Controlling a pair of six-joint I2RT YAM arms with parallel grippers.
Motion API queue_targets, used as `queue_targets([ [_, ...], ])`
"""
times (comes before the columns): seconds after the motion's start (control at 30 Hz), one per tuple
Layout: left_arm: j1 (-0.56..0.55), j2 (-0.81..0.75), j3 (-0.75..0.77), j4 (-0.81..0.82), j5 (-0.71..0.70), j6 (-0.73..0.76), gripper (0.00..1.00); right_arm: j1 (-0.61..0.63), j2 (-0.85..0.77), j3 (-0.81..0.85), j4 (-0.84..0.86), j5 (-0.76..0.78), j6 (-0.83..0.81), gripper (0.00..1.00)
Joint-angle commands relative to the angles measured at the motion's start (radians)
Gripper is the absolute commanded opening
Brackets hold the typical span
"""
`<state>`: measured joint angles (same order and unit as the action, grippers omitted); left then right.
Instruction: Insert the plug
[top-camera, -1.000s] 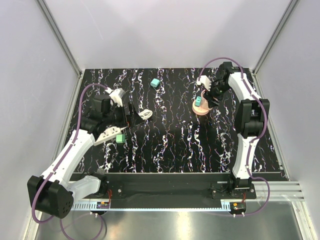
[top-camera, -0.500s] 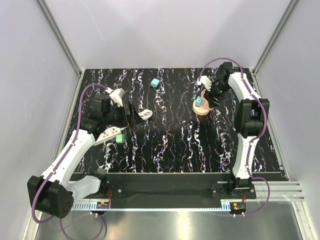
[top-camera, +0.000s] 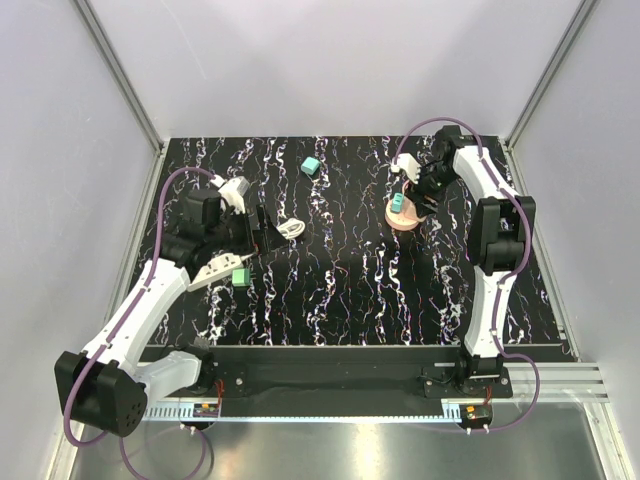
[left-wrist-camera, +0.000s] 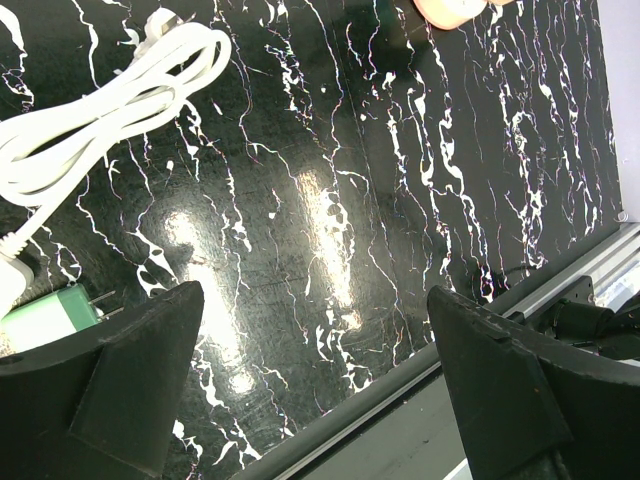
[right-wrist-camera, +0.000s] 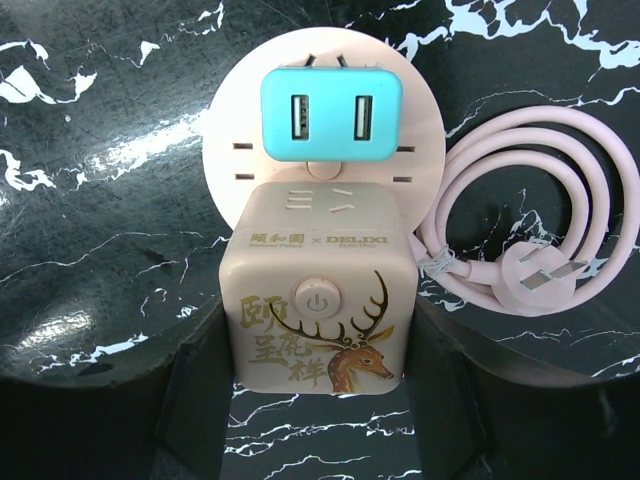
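A teal plug (right-wrist-camera: 331, 115) with two USB ports sits flat on a round pink socket, beside a pink cube that carries a deer picture. My right gripper (right-wrist-camera: 318, 400) is shut on that cube, one finger against each side. From above, the plug (top-camera: 398, 203) and socket (top-camera: 401, 216) lie at the table's back right under the right gripper (top-camera: 416, 195). A second teal cube (top-camera: 311, 166) lies loose at the back centre. My left gripper (top-camera: 255, 232) hovers open at the left, nothing between its fingers (left-wrist-camera: 130, 380).
A white power strip (top-camera: 214, 270) lies by the left arm, with a bright green cube (top-camera: 241, 276) beside it and its coiled white cord (top-camera: 291, 229) close by. The pink socket's coiled cord (right-wrist-camera: 530, 230) rests to its right. Grey walls enclose the table.
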<state>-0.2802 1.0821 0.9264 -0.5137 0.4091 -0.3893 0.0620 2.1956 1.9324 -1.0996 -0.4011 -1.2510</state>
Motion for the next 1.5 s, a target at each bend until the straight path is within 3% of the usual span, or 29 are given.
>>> queue_targets([
  [0.0, 0.006, 0.004, -0.004, 0.050, 0.028, 0.004, 0.99, 0.015, 0.056, -0.033, 0.047, 0.045, 0.010, 0.00],
  [0.63, 0.006, 0.001, -0.004, 0.050, 0.030, 0.006, 0.99, 0.052, 0.157, -0.046, 0.069, 0.160, 0.076, 0.00],
  [1.03, 0.006, -0.005, -0.006, 0.050, 0.023, 0.007, 0.99, 0.052, 0.184, -0.019, 0.058, 0.121, 0.087, 0.00],
  [1.1, 0.006, -0.004, -0.006, 0.052, 0.023, 0.006, 0.99, 0.053, 0.162, -0.020, 0.081, 0.107, 0.102, 0.12],
  [1.13, 0.006, -0.004, -0.006, 0.050, 0.022, 0.007, 0.99, 0.052, 0.156, -0.013, 0.083, 0.099, 0.102, 0.26],
  [1.17, 0.006, -0.004, -0.006, 0.050, 0.022, 0.007, 0.99, 0.053, 0.148, -0.009, 0.086, 0.102, 0.102, 0.32],
  [1.33, 0.006, -0.008, -0.011, 0.052, 0.014, 0.009, 0.99, 0.053, 0.102, -0.004, 0.104, 0.125, 0.093, 0.43],
  [1.47, 0.006, -0.010, -0.011, 0.050, 0.013, 0.009, 0.99, 0.053, 0.067, -0.019, 0.107, 0.117, 0.096, 0.60],
])
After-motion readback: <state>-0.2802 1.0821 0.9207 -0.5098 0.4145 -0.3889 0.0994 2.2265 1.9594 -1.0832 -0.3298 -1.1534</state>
